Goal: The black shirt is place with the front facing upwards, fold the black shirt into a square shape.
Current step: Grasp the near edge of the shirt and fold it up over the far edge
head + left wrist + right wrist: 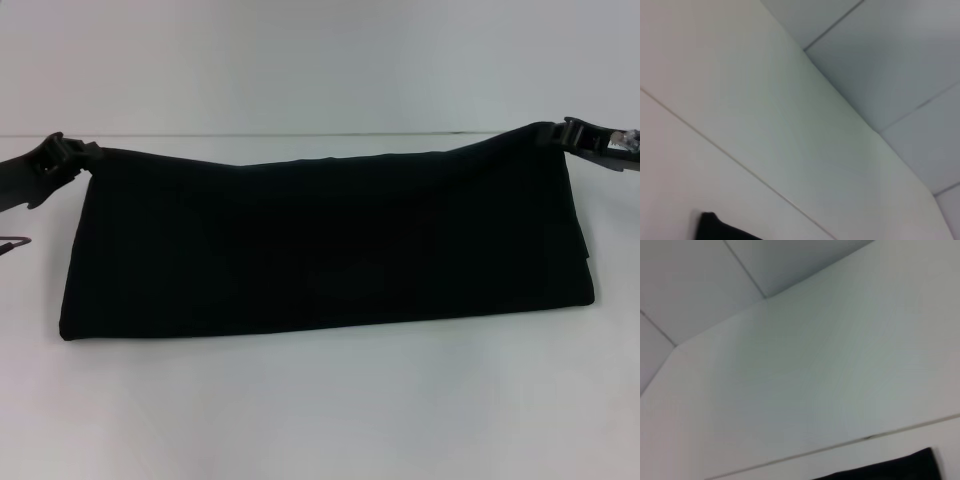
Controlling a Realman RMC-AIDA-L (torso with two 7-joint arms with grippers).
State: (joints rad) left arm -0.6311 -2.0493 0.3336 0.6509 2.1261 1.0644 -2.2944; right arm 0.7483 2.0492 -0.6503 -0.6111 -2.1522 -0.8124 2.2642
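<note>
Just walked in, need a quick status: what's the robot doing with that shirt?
Both arms are working the black shirt, which lies on the white table as a wide folded band. The left gripper pinches its far left corner and the right gripper its far right corner, holding the far edge slightly raised. No lettering shows. It is a long rectangle, not yet a square.

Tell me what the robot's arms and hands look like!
Both are black. The left tool is chunky and blocky, on a dark arm running off the side. The right tool looks much the same, with some shiny silvery bits behind it. No stickers, writing or sleeves show.
</note>
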